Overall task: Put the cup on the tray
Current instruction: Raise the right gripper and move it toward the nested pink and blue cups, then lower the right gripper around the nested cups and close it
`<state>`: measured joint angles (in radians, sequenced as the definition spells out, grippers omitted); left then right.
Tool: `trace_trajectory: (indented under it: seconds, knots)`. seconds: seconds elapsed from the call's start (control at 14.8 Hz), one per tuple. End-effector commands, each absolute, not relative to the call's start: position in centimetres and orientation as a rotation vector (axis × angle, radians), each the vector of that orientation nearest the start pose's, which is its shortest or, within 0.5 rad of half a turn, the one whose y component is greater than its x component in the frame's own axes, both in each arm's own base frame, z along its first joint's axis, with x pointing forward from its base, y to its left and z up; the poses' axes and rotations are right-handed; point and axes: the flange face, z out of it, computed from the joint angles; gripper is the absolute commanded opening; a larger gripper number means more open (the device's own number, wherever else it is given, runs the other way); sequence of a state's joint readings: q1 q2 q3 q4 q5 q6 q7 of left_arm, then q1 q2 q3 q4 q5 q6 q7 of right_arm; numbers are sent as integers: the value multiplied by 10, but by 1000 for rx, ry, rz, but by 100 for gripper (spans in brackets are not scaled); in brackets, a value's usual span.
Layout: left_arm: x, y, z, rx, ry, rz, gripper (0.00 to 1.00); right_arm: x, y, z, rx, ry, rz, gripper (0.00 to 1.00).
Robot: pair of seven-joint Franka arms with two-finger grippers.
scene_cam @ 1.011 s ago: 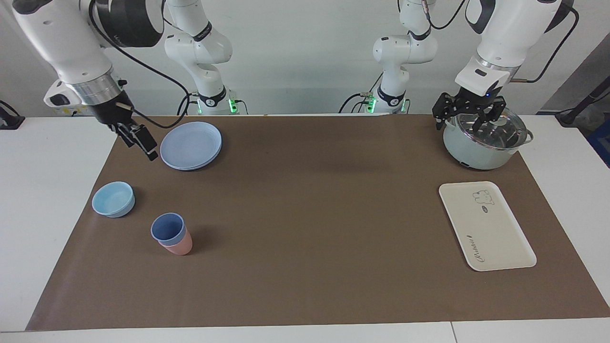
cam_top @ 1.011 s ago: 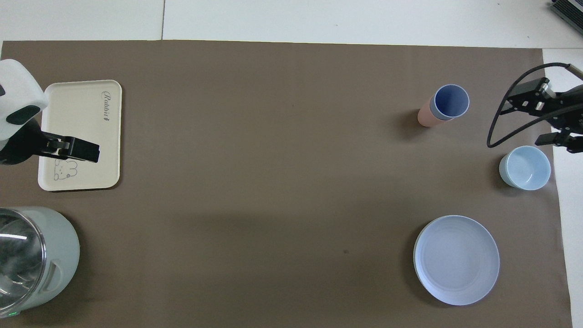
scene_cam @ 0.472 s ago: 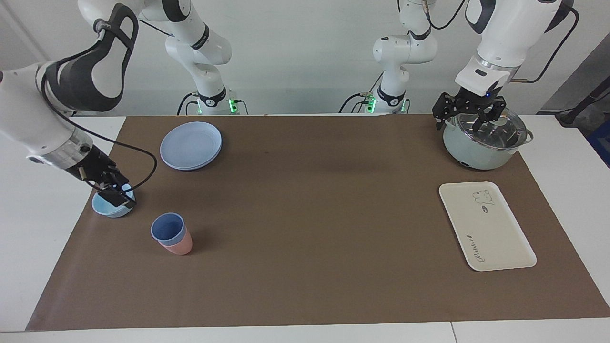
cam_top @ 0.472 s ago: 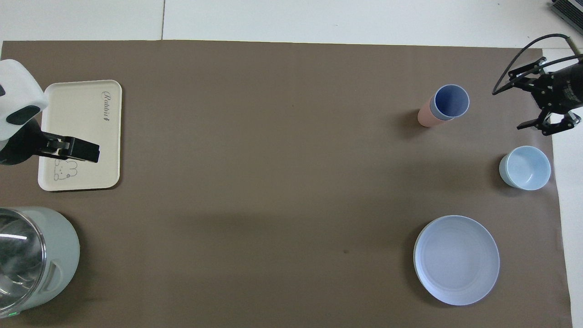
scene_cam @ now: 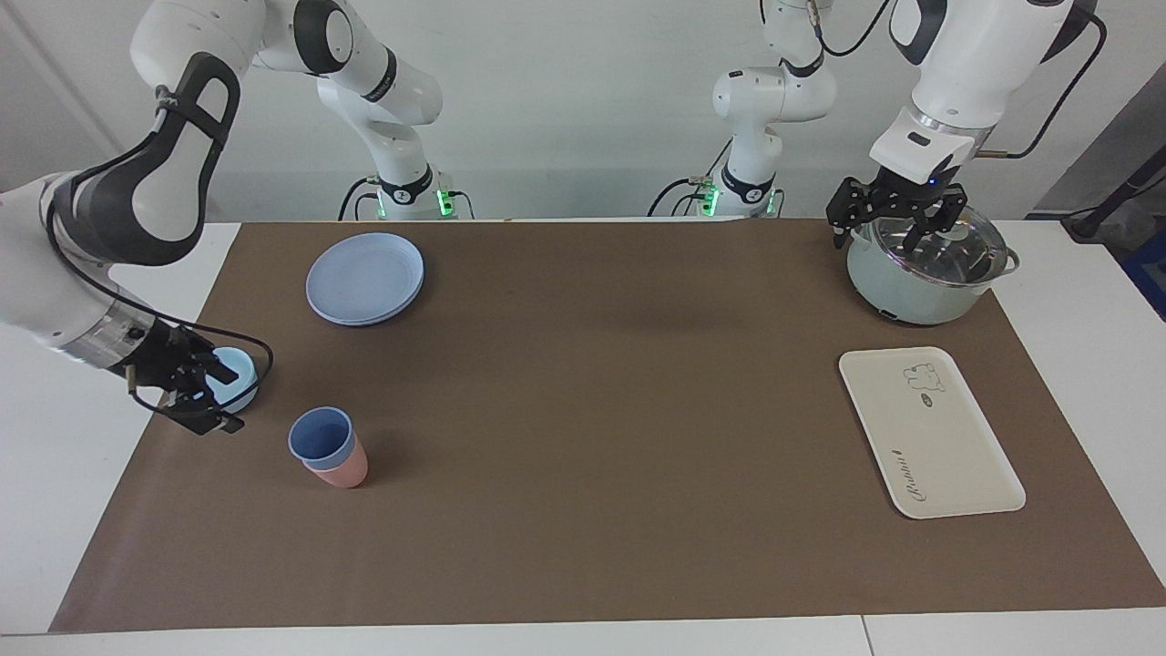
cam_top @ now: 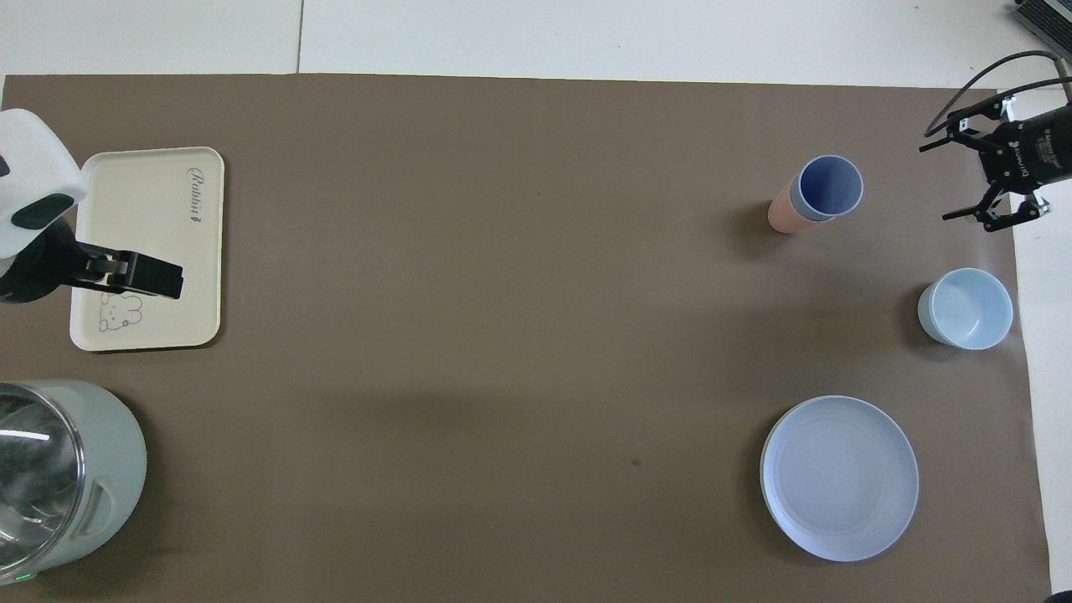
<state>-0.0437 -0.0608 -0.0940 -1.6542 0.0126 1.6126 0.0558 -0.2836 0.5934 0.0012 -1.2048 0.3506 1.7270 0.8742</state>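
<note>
The periwinkle-blue cup [scene_cam: 321, 437] [cam_top: 829, 186] stands upright, nested inside a salmon-pink cup [scene_cam: 344, 472] [cam_top: 783, 213], toward the right arm's end of the mat. My right gripper [scene_cam: 221, 399] [cam_top: 936, 182] is open and empty. It hangs some way above the mat's edge at that end, beside the nested cups and well apart from them. The cream tray [scene_cam: 929, 437] [cam_top: 151, 218] lies empty at the left arm's end. My left gripper [scene_cam: 897, 232] [cam_top: 172, 280] waits open above the tray.
A light-blue bowl [scene_cam: 241, 378] [cam_top: 965, 308] sits just nearer to the robots than the right gripper's spot. A round blue plate [scene_cam: 364, 278] [cam_top: 837, 477] lies nearer still. A pale-green pot with a glass lid [scene_cam: 920, 282] [cam_top: 50, 469] stands beside the tray, nearer to the robots.
My right gripper has swung down from near the bowl to above the mat's edge level with the nested cups. The left arm and all objects have not moved.
</note>
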Motion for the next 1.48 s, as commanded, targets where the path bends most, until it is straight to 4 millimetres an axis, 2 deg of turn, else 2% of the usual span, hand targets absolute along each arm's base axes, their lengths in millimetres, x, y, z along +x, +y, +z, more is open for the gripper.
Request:
trace_trajectory:
  seconds: [0.0, 0.2, 0.34, 0.61, 0.81, 0.94, 1.01, 1.41]
  knots:
    - [527, -70, 626, -3123, 297, -24, 100, 722, -178, 412, -2236, 1648, 268, 97]
    - [527, -70, 626, -3123, 297, -24, 100, 727, -178, 384, -2200, 1656, 316, 97]
    - [527, -70, 626, -3123, 297, -24, 100, 730, -186, 365, -2084, 1676, 361, 97]
    - [527, -70, 626, -3123, 297, -24, 100, 730, -171, 357, -2001, 1733, 432, 97]
    - [527, -70, 626, -3123, 297, -24, 100, 722, -158, 333, -1962, 1763, 528, 98]
    - [527, -70, 626, -3123, 297, -24, 100, 718, -164, 319, -1908, 1775, 558, 98]
    - [527, -70, 626, -3123, 297, -24, 100, 719, -160, 319, -1902, 1770, 565, 98]
    - [527, -70, 626, -3123, 297, -24, 100, 713, -148, 285, -1840, 1749, 633, 100]
